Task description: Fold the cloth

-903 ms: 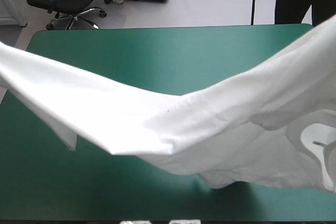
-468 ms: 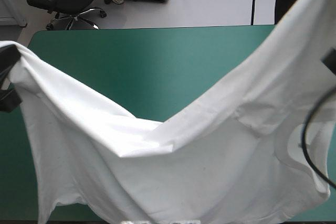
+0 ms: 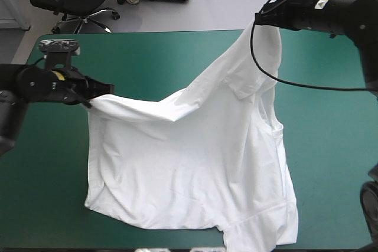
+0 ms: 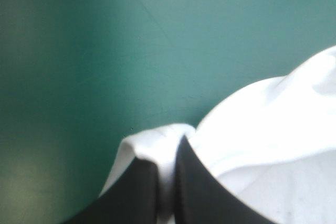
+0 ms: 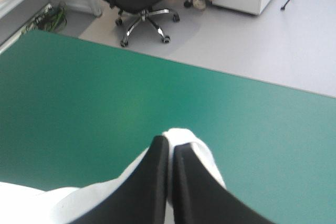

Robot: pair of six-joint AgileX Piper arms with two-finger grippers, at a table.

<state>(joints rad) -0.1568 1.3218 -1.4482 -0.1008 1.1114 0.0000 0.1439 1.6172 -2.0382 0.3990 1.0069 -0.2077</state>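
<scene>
White, not yet folded, half lifted off the worktop (image 3: 177, 57), with left end effector (image 3: 97, 90) and right end effector (image 3: 260, 19) clamped on the T-shirt (image 3: 195, 169).

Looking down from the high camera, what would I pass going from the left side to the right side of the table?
left gripper, pinching one end of the shirt → T-shirt, white, hanging between the two with its lower part on the table → right gripper, holding the other end up higher.
</scene>
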